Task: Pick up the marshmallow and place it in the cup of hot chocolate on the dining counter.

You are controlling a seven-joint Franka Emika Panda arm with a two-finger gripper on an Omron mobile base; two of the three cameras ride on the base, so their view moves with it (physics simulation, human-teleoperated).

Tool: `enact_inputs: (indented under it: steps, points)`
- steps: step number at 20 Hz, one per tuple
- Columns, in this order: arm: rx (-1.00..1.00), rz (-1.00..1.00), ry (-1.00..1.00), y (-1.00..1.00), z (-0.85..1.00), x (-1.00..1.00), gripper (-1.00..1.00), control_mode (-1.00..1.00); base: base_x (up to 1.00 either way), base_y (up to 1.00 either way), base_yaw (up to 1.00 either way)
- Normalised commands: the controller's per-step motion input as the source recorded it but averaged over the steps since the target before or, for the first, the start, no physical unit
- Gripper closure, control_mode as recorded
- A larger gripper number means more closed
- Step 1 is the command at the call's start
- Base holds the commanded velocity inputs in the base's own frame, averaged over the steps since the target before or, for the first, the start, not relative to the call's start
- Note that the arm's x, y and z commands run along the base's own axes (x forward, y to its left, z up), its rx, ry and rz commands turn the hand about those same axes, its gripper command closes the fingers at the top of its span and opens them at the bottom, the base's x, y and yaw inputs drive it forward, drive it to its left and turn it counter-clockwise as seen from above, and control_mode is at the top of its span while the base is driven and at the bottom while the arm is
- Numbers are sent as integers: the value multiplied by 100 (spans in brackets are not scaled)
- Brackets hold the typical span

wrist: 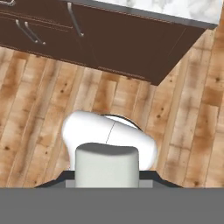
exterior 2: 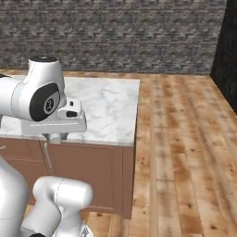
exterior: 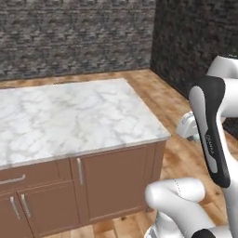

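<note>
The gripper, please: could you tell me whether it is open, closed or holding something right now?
Gripper: closed, holding the marshmallow.

We are seeing a long island with a white, grey-veined marble top (exterior: 79, 116), smooth and faintly glossy, and brown wood sides (exterior: 116, 181) looking satin and even. Slim metal bar handles (exterior: 80, 171) are showing a dull silver sheen on the doors. The plank floor of warm brown wood (exterior 2: 185, 152) is looking knotty but polished. Behind, a grey stone-block wall (exterior: 74, 37) is appearing rough and matt. Between the finger tips, a white, soft-edged cylindrical marshmallow (wrist: 107, 166) is looking matt and smooth.
</note>
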Motion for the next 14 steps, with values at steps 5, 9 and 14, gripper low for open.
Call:
enact_inputs:
  steps: [5, 9, 14]
  points:
    - [0, 0, 0, 0, 0, 0, 100, 100, 0, -100, 53]
    - [0, 0, 0, 0, 0, 0, 100, 100, 0, -100, 65]
    - [0, 0, 0, 0, 0, 0, 100, 100, 0, -93, 73]
